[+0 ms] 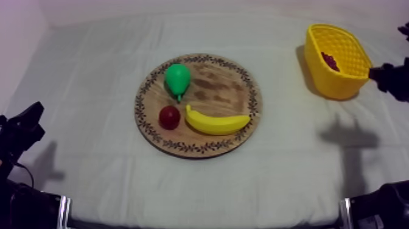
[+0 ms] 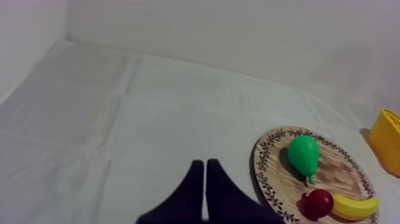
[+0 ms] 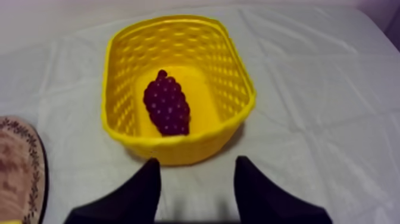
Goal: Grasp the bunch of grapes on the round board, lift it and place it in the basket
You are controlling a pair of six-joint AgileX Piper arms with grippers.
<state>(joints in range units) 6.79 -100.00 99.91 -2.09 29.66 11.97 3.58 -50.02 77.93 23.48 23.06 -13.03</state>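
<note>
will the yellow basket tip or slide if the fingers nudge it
Probably slides: the yellow basket looks like thin openwork plastic, so likely light. Its walls seem to flare above a narrower base, so a high push might tip it.

The left hand (image 2: 205,162) hangs over the cloth-covered bench (image 2: 119,119), its two black fingers (image 2: 193,190) pressed together in a narrow wedge. Just beside it, the wooden board (image 2: 265,173) carries a pear (image 2: 303,155), a small red fruit (image 2: 319,202) close to a banana (image 2: 354,207); beyond the board stands the yellow basket (image 2: 386,140).
</note>
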